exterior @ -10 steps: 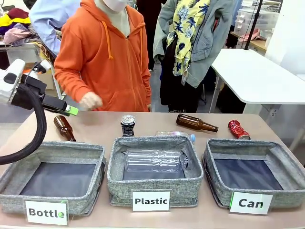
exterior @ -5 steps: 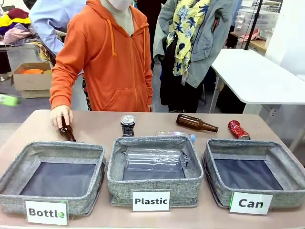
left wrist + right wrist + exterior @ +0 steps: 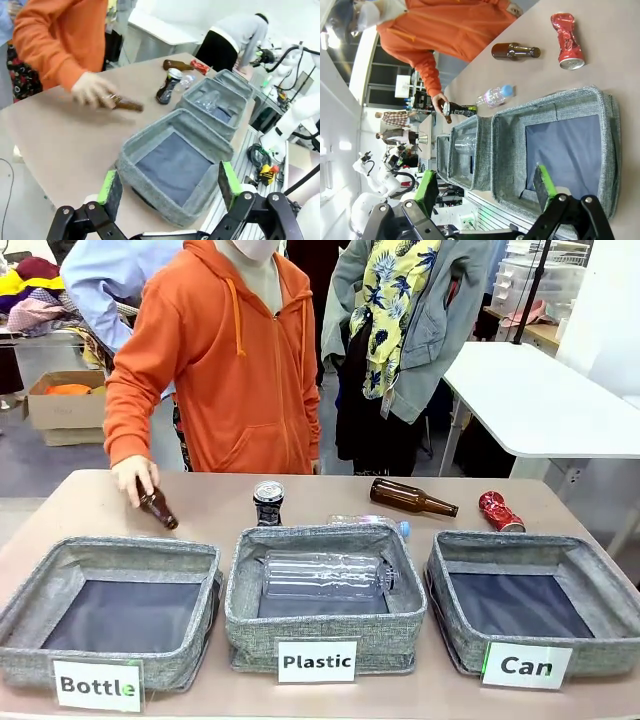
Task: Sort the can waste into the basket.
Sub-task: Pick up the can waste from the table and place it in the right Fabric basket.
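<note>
Standing upright on the table (image 3: pixel 60 510), the black drink can (image 3: pixel 268 502) with its silver top sits just behind the far wall of the grey "Plastic" basket (image 3: pixel 250 635). The crushed red can (image 3: pixel 500 511) lies on its side well to the right of it, on the bare tabletop just beyond the far rim of the "Can" basket (image 3: pixel 510 540), which shows only its dark lining.

The person in the orange hoodie has a hand (image 3: pixel 133 478) closed round the base of a brown glass bottle (image 3: pixel 160 510), tilted above the table near the far rim of the "Bottle" basket (image 3: pixel 120 545). A second brown bottle (image 3: pixel 412 499) lies on its side between the two cans. One clear plastic bottle (image 3: pixel 325 575) lies inside the "Plastic" basket, and another with a blue cap (image 3: pixel 372 523) lies just behind that basket.

In the left wrist view the left gripper (image 3: pixel 170 182) is held off to the side of the "Bottle" basket, jaws spread wide with nothing between them. In the right wrist view the right gripper (image 3: pixel 486 189) is held off to the side of the "Can" basket, jaws likewise spread and holding nothing.
</note>
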Tool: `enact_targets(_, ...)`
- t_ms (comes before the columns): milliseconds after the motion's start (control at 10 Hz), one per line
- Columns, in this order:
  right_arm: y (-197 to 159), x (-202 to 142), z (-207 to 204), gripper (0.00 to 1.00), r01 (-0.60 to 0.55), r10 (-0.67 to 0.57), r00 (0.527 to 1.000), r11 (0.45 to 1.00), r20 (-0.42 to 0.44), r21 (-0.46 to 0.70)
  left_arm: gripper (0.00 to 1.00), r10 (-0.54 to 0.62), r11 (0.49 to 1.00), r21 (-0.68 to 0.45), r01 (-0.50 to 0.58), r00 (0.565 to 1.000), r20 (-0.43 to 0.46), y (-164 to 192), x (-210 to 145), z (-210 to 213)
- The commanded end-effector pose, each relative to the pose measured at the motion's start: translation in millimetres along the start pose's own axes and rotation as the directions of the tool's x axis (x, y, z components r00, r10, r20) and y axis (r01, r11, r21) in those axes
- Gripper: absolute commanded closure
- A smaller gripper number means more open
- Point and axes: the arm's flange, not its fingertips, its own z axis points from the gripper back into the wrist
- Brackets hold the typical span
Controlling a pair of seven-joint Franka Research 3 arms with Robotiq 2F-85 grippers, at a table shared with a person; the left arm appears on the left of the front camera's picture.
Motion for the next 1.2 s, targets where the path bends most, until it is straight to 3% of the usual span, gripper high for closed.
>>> enact_targets(0, -1, 3, -1, 0.0, -0.027, 0.026, 0.999, 0.999, 0.019, 0.03, 0.0, -0.039, 0.999, -0.021, 0.039, 0.999, 0.034, 17, 5, -10)
enact_targets(400, -1, 3, -1, 0.0, -0.027, 0.026, 0.999, 0.999, 0.019, 0.03, 0.0, -0.044, 0.998, -0.054, 0.039, 0.994, -0.098, 31, 52, -75)
enact_targets(500, -1, 3, -1, 0.0, -0.027, 0.026, 0.999, 0.999, 0.019, 0.03, 0.0, -0.02, 0.999, -0.05, 0.015, 0.995, -0.1, 40, 56, -74)
enact_targets(700, -1, 3, -1, 0.0, -0.027, 0.026, 0.999, 0.999, 0.019, 0.03, 0.0, 0.054, 0.998, 0.015, -0.054, 0.998, -0.036, 48, 43, -41)
enact_targets(1100, -1, 3, -1, 0.0, -0.027, 0.026, 0.999, 0.999, 0.019, 0.03, 0.0, 0.074, 0.988, 0.123, -0.089, 0.99, 0.124, 10, -25, 32)
